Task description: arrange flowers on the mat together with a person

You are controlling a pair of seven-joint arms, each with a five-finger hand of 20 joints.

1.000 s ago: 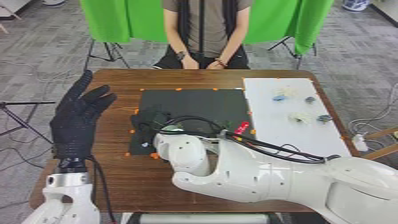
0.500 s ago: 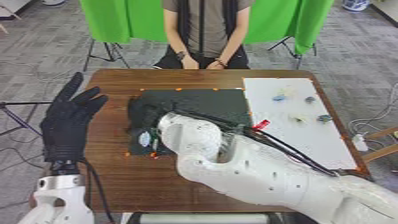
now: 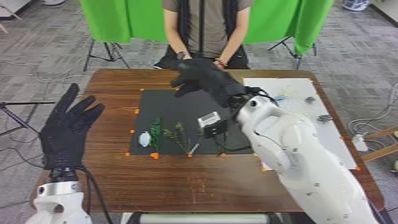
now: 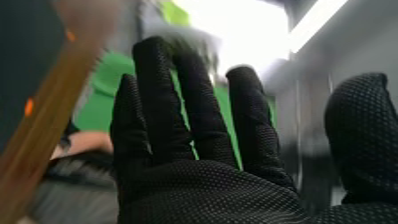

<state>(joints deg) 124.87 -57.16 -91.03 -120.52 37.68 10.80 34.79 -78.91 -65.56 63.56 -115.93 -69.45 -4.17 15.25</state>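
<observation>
While left robot hand [image 3: 64, 137] is relaxed beside black mat [image 3: 155, 104], right robot hand [image 3: 206, 79] is released, fingers straight, near far edge of bench [image 3: 120, 80].

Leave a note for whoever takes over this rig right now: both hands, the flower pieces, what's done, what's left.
Left robot hand: open, beside the black mat, on its left.
Right robot hand: open, fingers extended, toward the far side of the brown wooden table.
Done: pale oval piece, green leafy sprig and thin branching sprig lie on the mat's near part.
Left: probably the pale blue clump and two small dark clumps on the white sheet; whether all belong on the mat, I can't tell.
</observation>
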